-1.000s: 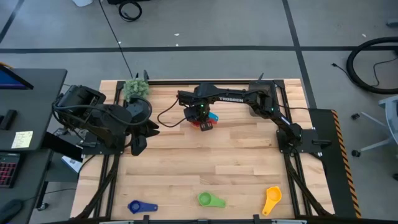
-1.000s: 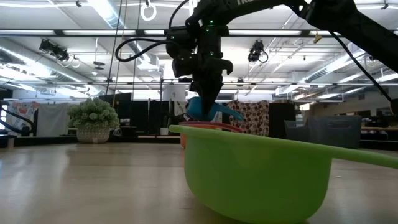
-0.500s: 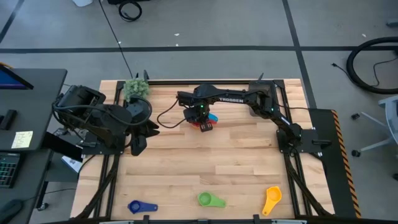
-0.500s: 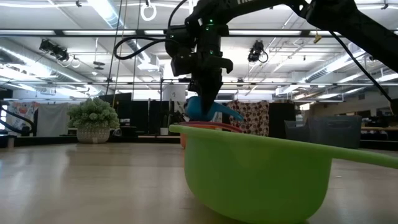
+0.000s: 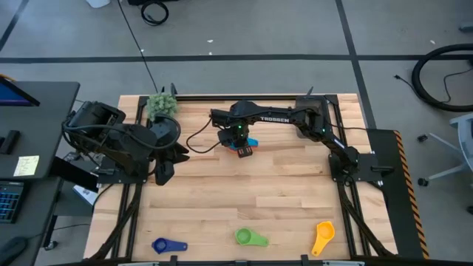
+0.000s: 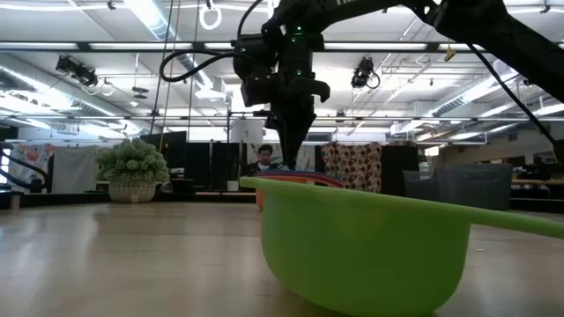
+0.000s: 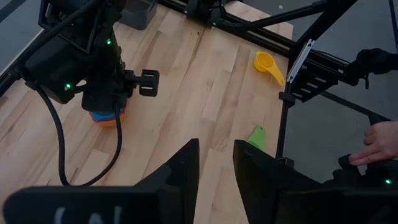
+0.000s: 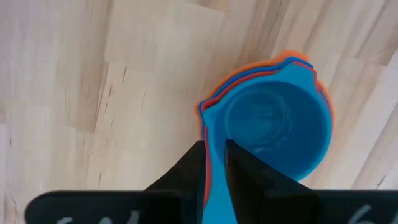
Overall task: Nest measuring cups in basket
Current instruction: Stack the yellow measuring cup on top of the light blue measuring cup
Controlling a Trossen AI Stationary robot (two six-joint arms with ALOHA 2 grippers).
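Compared with one second ago, the light blue measuring cup (image 8: 277, 127) no longer hangs tilted under the right tool (image 6: 291, 154) in the low view; it now sits seated in the stack of nested cups (image 7: 104, 116). In the right wrist view, red and orange rims show as thin rings around the blue bowl, so the cups are nested concentrically. The right tool's fingers (image 8: 186, 165) flank the blue handle with a narrow gap, just parting; judged, this is the release after seating. The stack rests on bare wood at the far middle of the tabletop (image 5: 244, 199), not in a basket.

The left tool (image 5: 164, 171) waits at the left side, its fingers apart and empty. Three cups remain loose at the near edge: dark blue (image 5: 168, 245), green (image 5: 250, 237) and yellow (image 5: 323, 236). They lie well apart, so each needs a separate pick.
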